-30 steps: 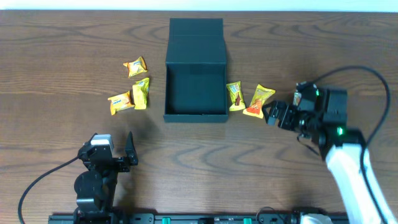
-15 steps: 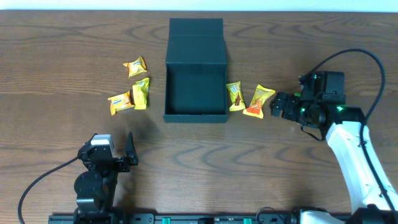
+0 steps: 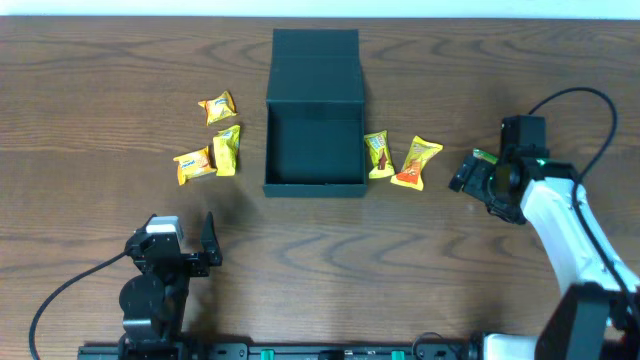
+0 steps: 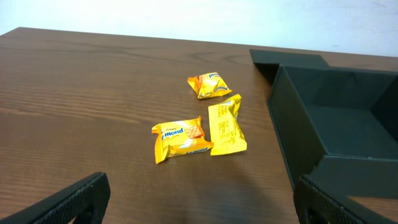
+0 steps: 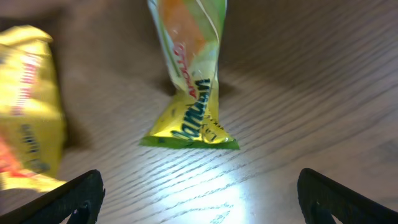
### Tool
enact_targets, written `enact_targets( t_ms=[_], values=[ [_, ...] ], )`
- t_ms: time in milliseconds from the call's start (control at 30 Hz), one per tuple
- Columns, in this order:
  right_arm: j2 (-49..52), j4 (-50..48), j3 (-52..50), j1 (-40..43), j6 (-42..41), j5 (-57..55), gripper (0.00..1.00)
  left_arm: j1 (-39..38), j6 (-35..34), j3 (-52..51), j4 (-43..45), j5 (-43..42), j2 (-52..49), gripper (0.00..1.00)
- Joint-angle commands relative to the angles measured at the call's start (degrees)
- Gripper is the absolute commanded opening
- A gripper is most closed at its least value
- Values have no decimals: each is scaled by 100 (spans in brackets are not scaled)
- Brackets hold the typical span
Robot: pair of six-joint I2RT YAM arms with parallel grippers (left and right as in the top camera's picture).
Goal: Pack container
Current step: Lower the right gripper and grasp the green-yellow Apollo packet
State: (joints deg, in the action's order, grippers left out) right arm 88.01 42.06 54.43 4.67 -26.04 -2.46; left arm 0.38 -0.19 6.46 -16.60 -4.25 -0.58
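Overhead: dark teal square cardboard container [image 3: 315,150] sitting open on brown wooden tabletop [image 3: 90,110], looking empty. Right tool [image 3: 463,178] facing yellow-orange foil candy packet [image 3: 418,162].
Left wrist: left tool [image 4: 199,202] held well above the tabletop, fingers apart.
Right wrist: fingers spread wide, packet lying ahead. Pickup step probably; next calling for advancing, then closing.

The dark brown wood-grain table [image 3: 100,100] shows a smooth, faintly sheened finish; the dark teal square cardboard-like box [image 3: 314,60] looks matt (dull even on its inner walls); the small yellow candy packets [image 4: 182,138] are glossy, crinkled plastic film
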Motion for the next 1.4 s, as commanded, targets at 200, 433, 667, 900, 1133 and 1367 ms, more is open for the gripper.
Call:
enact_targets(
  t_ms=[200,433,667,900,1133,1367],
  values=[
    [323,-240,107,61,-116,-120,99,35,-20,-83,-190,37,31,96],
    [616,-363,107,63,-114,-160,99,35,-20,-83,-190,37,31,95],
    [785,-828,107,66,-111,-164,99,35,-20,-83,-190,37,31,96],
    [876,-953,107,68,-109,-197,93,35,-20,-83,-190,37,31,95],
    [876,-973,107,68,-87,-376,67,35,-20,-83,-190,37,31,95],
    [876,-949,105,66,-90,-376,36,35,-20,-83,-190,37,31,96]
  ],
)
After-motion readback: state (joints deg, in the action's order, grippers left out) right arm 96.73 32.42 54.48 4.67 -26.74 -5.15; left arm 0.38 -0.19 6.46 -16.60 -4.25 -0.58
